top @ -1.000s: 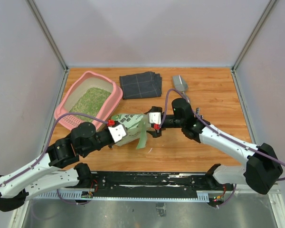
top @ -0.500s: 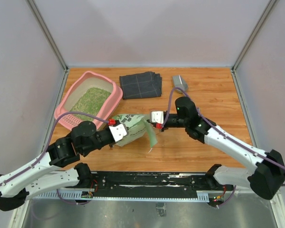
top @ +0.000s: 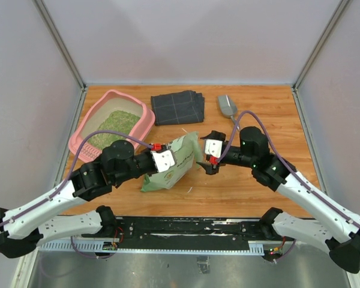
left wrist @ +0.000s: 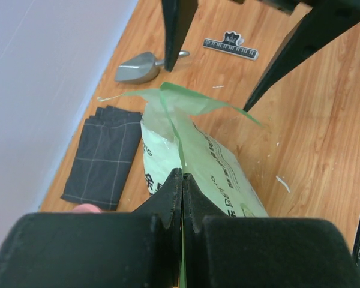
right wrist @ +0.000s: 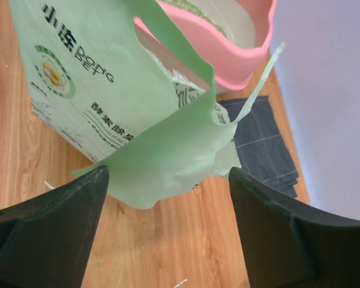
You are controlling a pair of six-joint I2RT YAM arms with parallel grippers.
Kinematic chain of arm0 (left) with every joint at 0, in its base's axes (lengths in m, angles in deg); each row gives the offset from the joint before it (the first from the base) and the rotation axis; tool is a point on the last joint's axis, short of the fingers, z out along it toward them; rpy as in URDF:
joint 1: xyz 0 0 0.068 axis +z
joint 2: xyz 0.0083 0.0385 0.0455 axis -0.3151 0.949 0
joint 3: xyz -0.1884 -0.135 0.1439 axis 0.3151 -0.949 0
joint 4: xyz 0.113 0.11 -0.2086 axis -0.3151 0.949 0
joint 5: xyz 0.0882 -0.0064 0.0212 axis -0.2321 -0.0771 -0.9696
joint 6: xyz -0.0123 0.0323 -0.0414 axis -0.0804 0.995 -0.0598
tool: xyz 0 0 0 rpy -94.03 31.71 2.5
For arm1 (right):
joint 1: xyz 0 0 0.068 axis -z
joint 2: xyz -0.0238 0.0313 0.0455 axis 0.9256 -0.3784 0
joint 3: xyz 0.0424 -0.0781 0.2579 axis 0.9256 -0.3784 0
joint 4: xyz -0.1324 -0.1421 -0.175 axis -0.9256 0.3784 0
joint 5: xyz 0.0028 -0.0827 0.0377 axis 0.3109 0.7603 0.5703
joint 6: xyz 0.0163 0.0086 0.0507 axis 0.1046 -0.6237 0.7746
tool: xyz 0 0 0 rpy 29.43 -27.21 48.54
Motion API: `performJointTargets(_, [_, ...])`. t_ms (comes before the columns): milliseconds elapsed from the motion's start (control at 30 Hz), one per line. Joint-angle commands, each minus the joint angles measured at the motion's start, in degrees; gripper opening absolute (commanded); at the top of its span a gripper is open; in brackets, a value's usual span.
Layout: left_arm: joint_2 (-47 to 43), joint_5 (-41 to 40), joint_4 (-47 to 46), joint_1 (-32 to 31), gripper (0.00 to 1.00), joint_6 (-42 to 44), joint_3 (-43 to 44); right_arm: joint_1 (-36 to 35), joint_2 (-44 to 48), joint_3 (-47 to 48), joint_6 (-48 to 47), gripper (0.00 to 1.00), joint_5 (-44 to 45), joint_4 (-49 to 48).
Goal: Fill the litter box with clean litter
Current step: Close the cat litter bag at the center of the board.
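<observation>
Pink litter box (top: 146, 118) sits upper left of the top view on the wooden worktop (top: 270, 120), w/ clean litter (top: 114, 126) lying as a greenish-tan bed over most of its floor. Just right of it, top ctr, is a dark grey folded cloth (top: 178, 107). Further right lies a grey metal scoop (top: 227, 105), apart from the cloth. Mid-frame the green-and-white litter bag (top: 175, 163) stands tilted, torn top toward the upper right, just beside the box's near corner. Left gripper (left wrist: 182, 186) is pinched tight on the bag's thin edge, fingers together w/ only the plastic btwn them. Right gripper (top: 206, 153) faces the bag's open mouth, fingers spread wide. In its wrist view a torn green flap (right wrist: 168, 150) hangs btwn the two fingers, prob. not clamped, though contact w/ either finger can't be told.
</observation>
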Motion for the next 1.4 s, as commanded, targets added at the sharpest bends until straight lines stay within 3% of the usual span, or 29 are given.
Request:
performJointTargets(0, [-3.1, 5.3, -8.8, -0.1, 0.0, 2.2, 3.2, 3.0, -4.0, 2.6, -0.8, 0.88, -4.5, -0.8])
performJointTargets(100, [-4.1, 6.4, -6.5, -0.1, 0.0, 2.5, 3.4, 5.3, -7.2, 6.2, -3.5, 0.98, -8.9, 2.2])
performJointTargets(167, [-4.6, 5.7, -5.2, -0.2, 0.0, 2.7, 3.8, 6.1, -9.3, 7.8, -6.0, 0.99, -9.8, 4.5])
performJointTargets(467, [-6.0, 3.7, -2.7, -0.1, 0.0, 5.1, 4.3, 10.3, -14.0, 10.9, -11.4, 0.95, -11.9, 9.6])
performJointTargets(667, [-5.6, 4.3, -2.3, -0.1, 0.0, 5.3, 4.3, 16.6, -13.3, 13.8, -8.7, 0.92, -18.9, 9.9])
performJointTargets(867, [-5.8, 4.3, -2.3, -0.1, 0.0, 5.7, 4.5, 14.7, -18.3, 14.2, -6.5, 0.88, -26.4, 8.1])
performJointTargets(1033, [-5.6, 5.6, -1.5, -0.2, 0.0, 6.0, 4.9, 10.8, -22.1, 14.9, -9.7, 0.94, -27.8, 9.1])
performJointTargets(1233, [-5.9, 7.5, 0.2, -0.1, 0.0, 7.5, 5.1, 8.4, -28.2, 20.1, -10.4, 0.94, -30.7, 8.3])
performJointTargets(1333, [-6.4, 9.4, 0.7, -0.1, 0.0, 8.6, 5.0, 7.9, -29.4, 21.0, -10.5, 0.88, -33.3, 8.4])
performJointTargets(1367, [-6.5, 9.2, 0.5, -0.1, 0.0, 8.6, 5.1, 7.9, -29.6, 21.0, -10.9, 0.76, -34.8, 8.9])
